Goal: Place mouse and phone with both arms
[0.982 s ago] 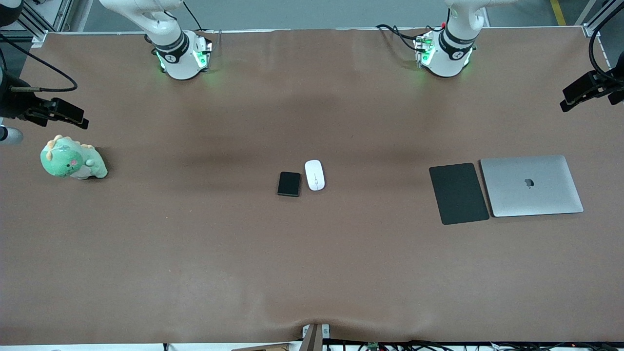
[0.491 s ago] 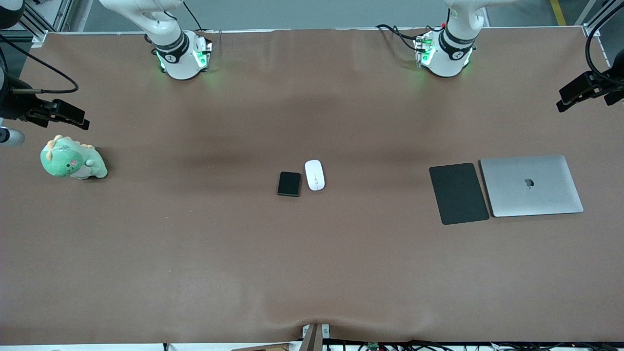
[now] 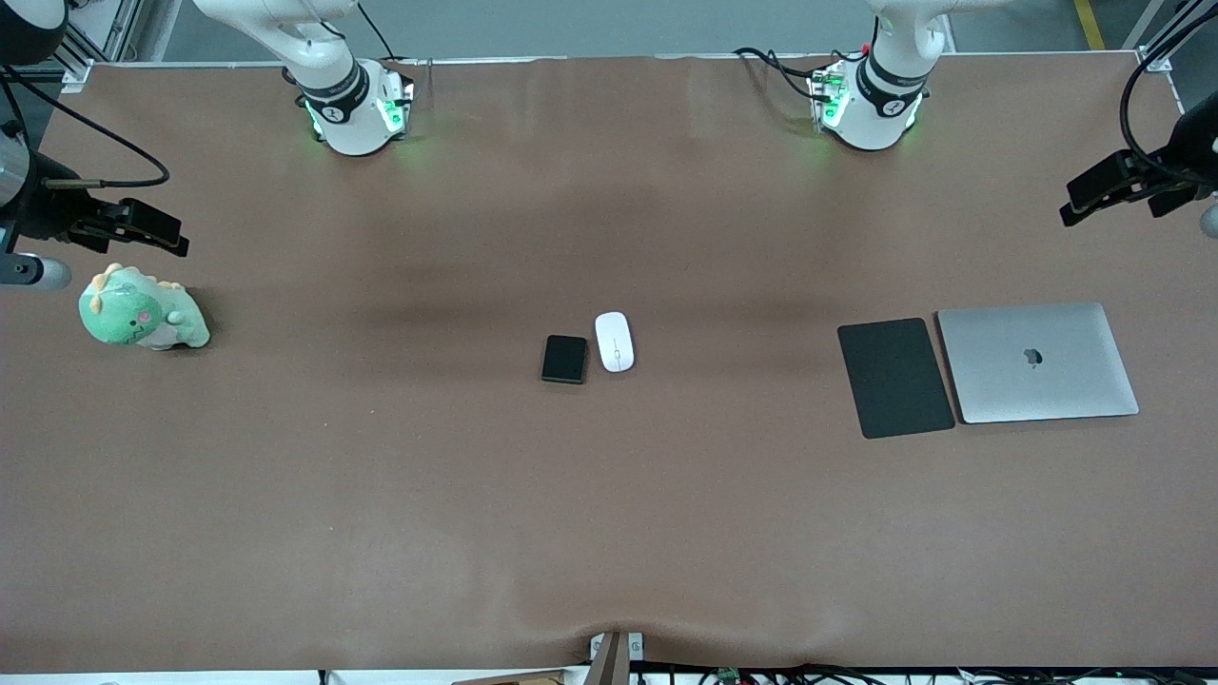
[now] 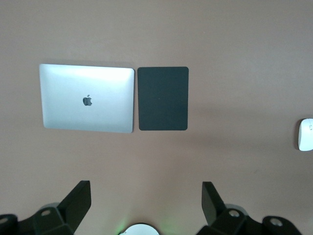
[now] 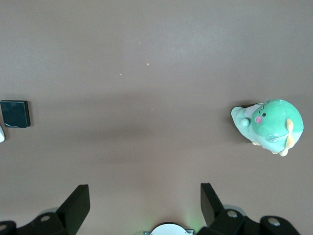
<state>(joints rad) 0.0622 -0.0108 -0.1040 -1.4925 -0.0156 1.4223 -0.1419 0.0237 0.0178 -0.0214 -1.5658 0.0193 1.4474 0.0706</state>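
Observation:
The white mouse (image 3: 615, 342) lies at the middle of the table, with the black phone (image 3: 565, 359) right beside it toward the right arm's end. Neither is touched. In the left wrist view the mouse (image 4: 305, 134) shows at the picture's edge. In the right wrist view the phone (image 5: 15, 113) shows at the edge. My left gripper (image 4: 145, 185) hangs open and empty high over the left arm's end of the table. My right gripper (image 5: 144, 187) hangs open and empty high over the right arm's end.
A matte black mouse pad (image 3: 894, 377) and a shut silver laptop (image 3: 1037, 362) lie side by side toward the left arm's end. A green plush dinosaur (image 3: 141, 312) sits toward the right arm's end. Brown cloth covers the table (image 3: 609, 523).
Both hands have drifted a little inward from the table's two ends toward its middle. The mouse and the phone have not moved.

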